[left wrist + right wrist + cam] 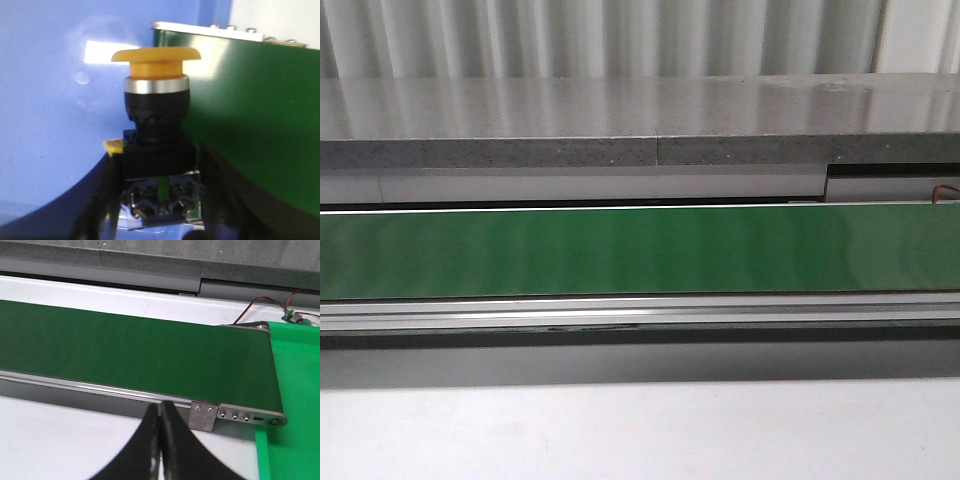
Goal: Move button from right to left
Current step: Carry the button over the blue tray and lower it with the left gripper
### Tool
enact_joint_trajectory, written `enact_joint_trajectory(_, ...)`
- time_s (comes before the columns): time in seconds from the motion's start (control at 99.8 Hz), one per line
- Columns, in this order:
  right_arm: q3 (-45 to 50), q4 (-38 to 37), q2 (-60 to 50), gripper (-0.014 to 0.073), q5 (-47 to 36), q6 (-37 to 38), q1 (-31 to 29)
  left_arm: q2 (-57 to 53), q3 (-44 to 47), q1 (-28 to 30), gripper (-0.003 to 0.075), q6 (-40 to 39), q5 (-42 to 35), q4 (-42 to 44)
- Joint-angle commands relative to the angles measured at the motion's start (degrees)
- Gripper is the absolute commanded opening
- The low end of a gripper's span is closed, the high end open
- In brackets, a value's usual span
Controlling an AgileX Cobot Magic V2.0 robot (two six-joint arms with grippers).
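Item: button (pixel 156 125), clamped in left gripper (pixel 159 200) over blue bin (pixel 55 125). Right gripper (pixel 160 440) pinched closed, empty. You're at placement; next: lower, release.

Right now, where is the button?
The button shows only in the left wrist view, held in the left gripper over a blue surface, beside the green conveyor belt. The front view does not show it.

Lighting even and bright; focus uneven across views.
Front view soft throughout, pale bands of glare on the green belt (pixel 640 250) and grey ledge (pixel 640 110). Left wrist view blurred at close range, white glare patch on the blue surface (pixel 50 100). Right wrist view sharpest, shadows faint.
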Motion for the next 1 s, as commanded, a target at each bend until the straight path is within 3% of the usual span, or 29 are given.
enact_joint_trajectory(0.0,-1.3,0.5,0.4,-0.0067,-4.3,-0.3,0.1,-0.6,-1.3,2.1,0.0050,3.1,0.2,0.4)
enact_joint_trajectory(0.251,-1.3,0.5,0.4,-0.0067,-4.3,-0.3,0.1,5.5,-1.3,5.9,0.0050,5.2,-1.1,4.0)
enact_joint_trajectory(0.611,-1.3,0.5,0.4,-0.0067,-4.3,-0.3,0.1,12.2,-1.3,6.3,0.0067,6.3,-3.9,4.5)
enact_joint_trajectory(0.732,-1.3,0.5,0.4,-0.0067,-4.3,-0.3,0.1,12.3,-1.3,6.3,0.0216,6.3,-4.0,4.5)
enact_joint_trajectory(0.852,-1.3,0.5,0.4,-0.0067,-4.3,-0.3,0.1,12.3,-1.5,6.3,0.0464,6.3,-4.4,4.9)
enact_joint_trajectory(0.922,-1.3,0.5,0.4,-0.0067,-4.3,-0.3,0.1,12.3,-1.5,6.3,0.0527,6.3,-4.5,4.9)
enact_joint_trajectory(0.992,-1.3,0.5,0.4,-0.0067,-4.3,-0.3,0.1,12.3,-1.6,6.3,0.0521,6.3,-5.0,4.9)
